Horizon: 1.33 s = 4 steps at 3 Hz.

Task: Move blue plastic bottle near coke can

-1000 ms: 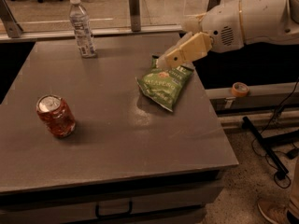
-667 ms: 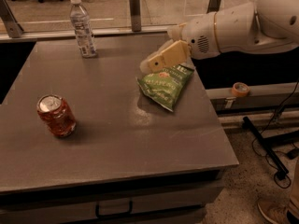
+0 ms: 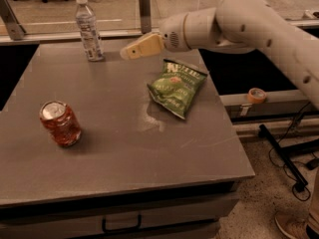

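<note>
Claw (image 3: 128, 52) held above the back part of the surface (image 3: 114, 158), pointing toward camera-left, tip just right of the blue plastic bottle (image 3: 88, 29) with a clear gap between them; no contact. Claw state: cannot tell whether spread or pressed together, as it reads as one tan wedge from this angle; nothing visibly held. White arm (image 3: 239, 24) enters from the upper right and runs across the back right corner of the surface. Blue plastic bottle stands upright near the back edge, left of centre, white cap on. Green chip bag (image 3: 175, 87) lies flat below and to the right of the claw, toward the right side of the surface, apart from the claw. Coke can (image 3: 60, 123) sits upright near the left edge toward the front, silver top facing up, well apart from the bottle and from the bag. A pale scuff mark on the surface lies just left of the bag's lower corner. Off the surface to the right, a roll of tape (image 3: 256, 94) rests on a lower ledge. A drawer handle (image 3: 122, 225) shows on the front face below the surface.
</note>
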Tool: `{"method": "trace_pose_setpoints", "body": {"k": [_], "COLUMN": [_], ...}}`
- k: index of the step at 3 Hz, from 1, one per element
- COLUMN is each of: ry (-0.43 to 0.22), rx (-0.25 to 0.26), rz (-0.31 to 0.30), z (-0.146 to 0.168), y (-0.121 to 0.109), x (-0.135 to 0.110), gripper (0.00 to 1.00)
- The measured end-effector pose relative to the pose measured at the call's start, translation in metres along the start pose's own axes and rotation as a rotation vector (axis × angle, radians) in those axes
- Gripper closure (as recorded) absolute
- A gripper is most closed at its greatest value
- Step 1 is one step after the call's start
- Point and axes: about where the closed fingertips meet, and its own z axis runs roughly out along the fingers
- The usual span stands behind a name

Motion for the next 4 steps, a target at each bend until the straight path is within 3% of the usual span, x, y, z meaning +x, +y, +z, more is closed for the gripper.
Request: {"method": "trace_pose_setpoints", "body": {"k": [3, 4], "ry": [-0.120, -0.125], "rx": [0.012, 0.064], "rz": [-0.082, -0.069], "z": [0.157, 0.199], "y": [-0.021, -0.033], "x": [-0.036, -0.036], "gripper": [0.00, 0.00]}}
